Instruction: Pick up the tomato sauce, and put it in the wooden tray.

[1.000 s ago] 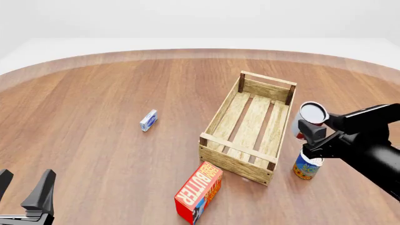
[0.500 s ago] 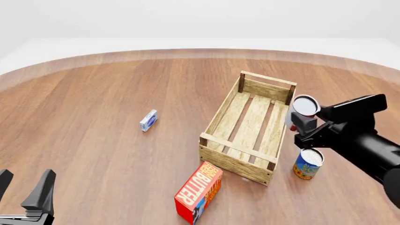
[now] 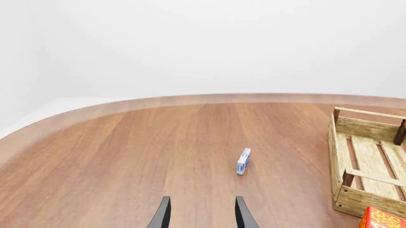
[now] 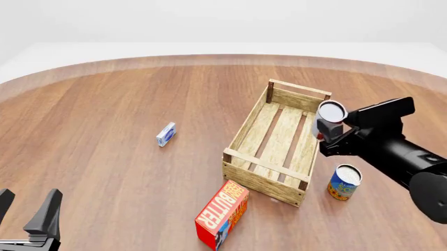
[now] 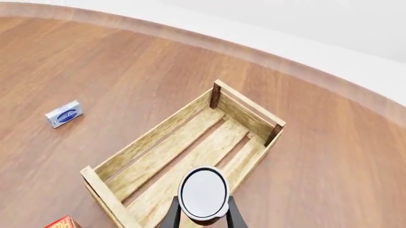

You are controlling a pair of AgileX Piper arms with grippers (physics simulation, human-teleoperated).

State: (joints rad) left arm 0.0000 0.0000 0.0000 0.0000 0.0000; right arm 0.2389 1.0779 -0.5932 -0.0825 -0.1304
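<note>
Tomato sauce point(image 4: 331, 116) is sitting clamped in the right gripper point(image 4: 328, 137), lifted clear of the table point(image 4: 104, 115) and hanging over the right-hand rim of the wooden tray point(image 4: 276, 142), by its far half. In the front view the can's silvery-white top is facing the camera and only a sliver of red label is showing beneath it, with the dark fingers closing on its sides. The right wrist view is adding what the front view cannot: looking straight down on the tomato sauce point(image 5: 204, 193), it is showing the round lid above the slatted bottom of the wooden tray point(image 5: 152, 137), with the right gripper point(image 5: 201, 216) pinching it from both sides.

Standing on the table to the right of the tray, and showing only in the front view, is a blue-and-orange can point(image 4: 344, 182). A butter box point(image 4: 222, 214) is lying just in front of the tray's near corner, and a small blue-and-white packet point(image 4: 165, 134) is resting well to the tray's left.

The left gripper point(image 4: 26, 217) is hovering low at the near left, well away from everything; in the left wrist view its fingers point(image 3: 242, 214) are standing parted with nothing between them.
</note>
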